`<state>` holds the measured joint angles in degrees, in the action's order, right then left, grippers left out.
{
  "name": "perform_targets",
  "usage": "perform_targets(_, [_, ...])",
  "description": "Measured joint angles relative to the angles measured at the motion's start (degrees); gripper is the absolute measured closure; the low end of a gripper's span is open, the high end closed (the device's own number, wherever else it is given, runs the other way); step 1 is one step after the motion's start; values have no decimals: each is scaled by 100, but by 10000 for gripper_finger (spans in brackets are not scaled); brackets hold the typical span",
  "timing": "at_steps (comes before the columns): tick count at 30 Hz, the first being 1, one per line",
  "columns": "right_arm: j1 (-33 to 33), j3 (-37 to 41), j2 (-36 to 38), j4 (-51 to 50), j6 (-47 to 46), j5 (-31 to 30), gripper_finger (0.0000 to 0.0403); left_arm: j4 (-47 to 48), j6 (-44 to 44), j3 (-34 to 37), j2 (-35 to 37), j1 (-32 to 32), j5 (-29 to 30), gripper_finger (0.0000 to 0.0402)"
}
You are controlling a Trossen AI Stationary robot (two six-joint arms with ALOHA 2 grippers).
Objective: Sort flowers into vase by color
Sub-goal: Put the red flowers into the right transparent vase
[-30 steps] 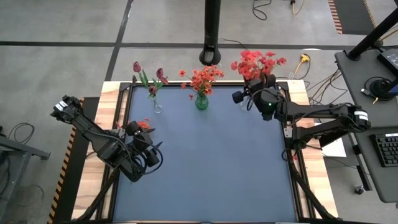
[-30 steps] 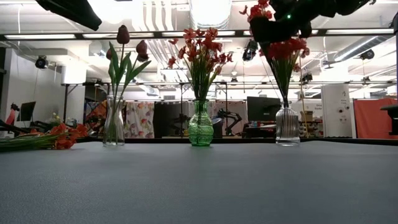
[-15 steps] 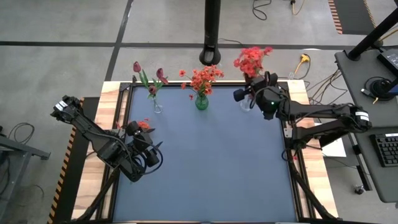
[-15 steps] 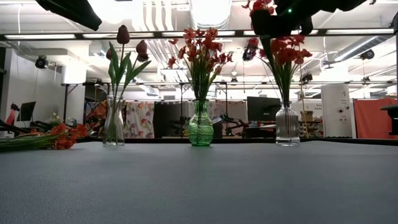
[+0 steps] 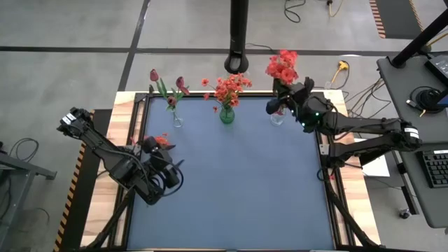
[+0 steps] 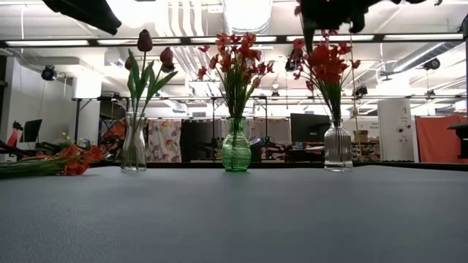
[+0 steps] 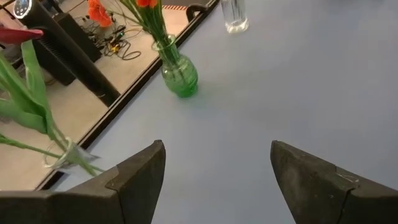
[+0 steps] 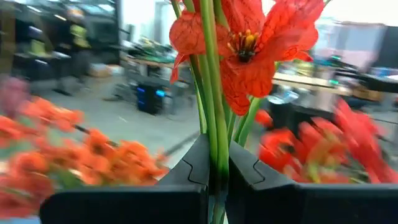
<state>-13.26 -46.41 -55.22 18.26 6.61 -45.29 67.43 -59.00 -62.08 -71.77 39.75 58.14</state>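
My right gripper [image 5: 287, 98] is at the far right of the table, above the clear ribbed vase [image 6: 338, 146], and is shut on red flowers [image 6: 325, 62]. A clear vase [image 5: 176, 119] on the far left holds maroon tulips [image 6: 146, 51]. The green vase [image 6: 235, 146] in the far middle holds orange-red blooms [image 5: 227, 87]. More orange-red flowers [image 6: 69, 161] lie flat on the table's left side. My left gripper [image 5: 171, 169] hangs open over the left of the table, beside them, touching nothing. My right gripper [image 8: 214, 168] pinches a few thin green stems [image 8: 214, 143] of the red flowers between its two fingers, below the blooms. The fingers come roughly level from the table's right side and lie across the stems. The stems stand upright, and their lower ends [image 6: 333, 109] reach down into the ribbed vase.
The three vases stand in a row along the far edge. In the left wrist view the green vase [image 7: 180, 78] and the ribbed vase [image 7: 235, 15] show ahead of my open fingers. The blue mat [image 5: 238, 189] spreads from the middle toward the near edge. A black post [image 5: 239, 35] stands beyond the far edge.
My right gripper has risen with the stems and shifted slightly toward the far edge. The red blooms have drawn from a wide spread into a tighter bunch above the ribbed vase and swayed. My left arm has kept still.
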Motion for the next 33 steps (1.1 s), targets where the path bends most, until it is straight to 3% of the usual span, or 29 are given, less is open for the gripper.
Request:
perform_targets(3, [0, -223, 5, 2, -8, 529, 390, -398, 235, 0, -3, 0, 142, 130])
perform_targets(8, [52, -744, 5, -456, -27, 1296, 390, -1646, 1496, 0, -164, 1, 156, 130])
perform_targets(16, [702, -1849, -2, -3074, -740, 2453, 390, -3495, 3559, 0, -784, 2, 198, 130])
perform_targets(20, [1297, -2114, 20, -4097, -1186, 2584, 390, -4229, 4307, 0, -1082, -9, 194, 130])
perform_targets(23, [1796, -1974, 128, -4249, -1400, 2575, 390, -4506, 4509, 0, -1233, -9, 181, 130])
perform_targets(25, [2134, -1767, 241, -4224, -1536, 2332, 390, -4543, 4561, 0, -1327, -9, 45, 130])
perform_targets(28, [2671, -1359, 418, -4184, -1715, 1358, 390, -4801, 4769, 2, -1469, -26, -270, 130])
perform_targets(33, [3475, -804, 675, -4162, -2038, -298, 390, -6289, 6105, 2, -1771, -213, -1027, 130])
